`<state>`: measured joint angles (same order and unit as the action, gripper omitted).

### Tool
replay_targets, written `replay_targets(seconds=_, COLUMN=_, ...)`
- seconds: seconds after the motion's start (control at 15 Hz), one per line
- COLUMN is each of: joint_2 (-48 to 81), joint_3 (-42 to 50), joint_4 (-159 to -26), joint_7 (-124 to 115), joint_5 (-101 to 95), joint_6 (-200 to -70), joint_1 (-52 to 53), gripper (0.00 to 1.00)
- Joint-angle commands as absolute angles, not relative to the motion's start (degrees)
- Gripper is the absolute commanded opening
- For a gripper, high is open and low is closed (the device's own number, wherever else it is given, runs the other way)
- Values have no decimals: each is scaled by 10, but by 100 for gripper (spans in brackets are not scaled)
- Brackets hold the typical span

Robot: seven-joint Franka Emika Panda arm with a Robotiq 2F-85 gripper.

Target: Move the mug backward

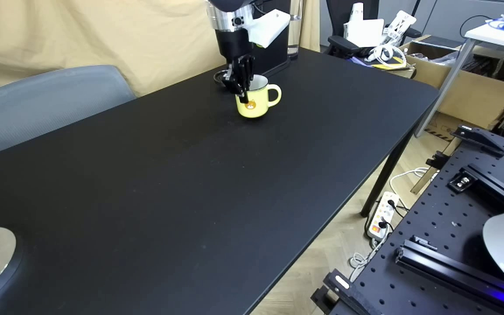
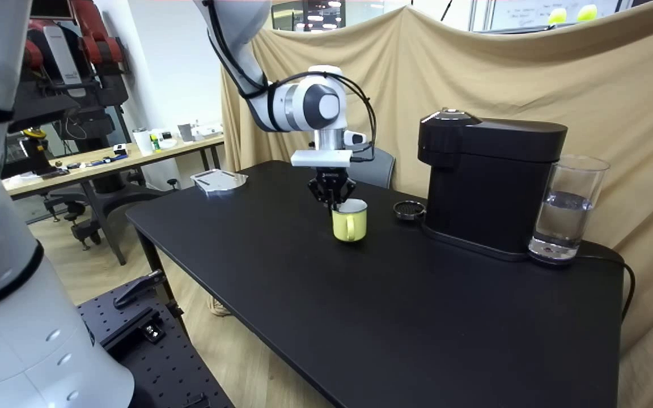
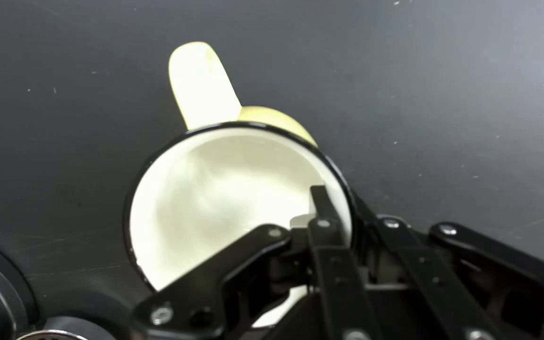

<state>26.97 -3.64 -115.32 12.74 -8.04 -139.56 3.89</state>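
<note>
Gripper [image 3: 344, 208] is clenched astride the wall of the yellow mug [image 1: 259, 103], left of the coffee maker [image 2: 485, 187]; pinched off-centre, it should be eased backward slowly and held level.

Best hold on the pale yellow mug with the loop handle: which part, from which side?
I'd pinch the pale yellow mug by its dark rim, from above, clear of the jutting loop handle. The mug is upright, mouth up, and the rim looks thin enough to straddle, as the black end effector does.
</note>
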Motion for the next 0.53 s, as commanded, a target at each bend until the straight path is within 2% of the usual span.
replay_targets(seconds=0.0, joint_2=172, joint_3=-54, joint_4=-1257, joint_7=132, joint_5=-95, joint_6=-1394, joint_1=51, gripper=3)
replay_targets(seconds=0.47, joint_2=97, joint_3=-92, joint_4=-1394, joint_7=132, joint_5=-67, joint_6=-1456, joint_1=65, gripper=3)
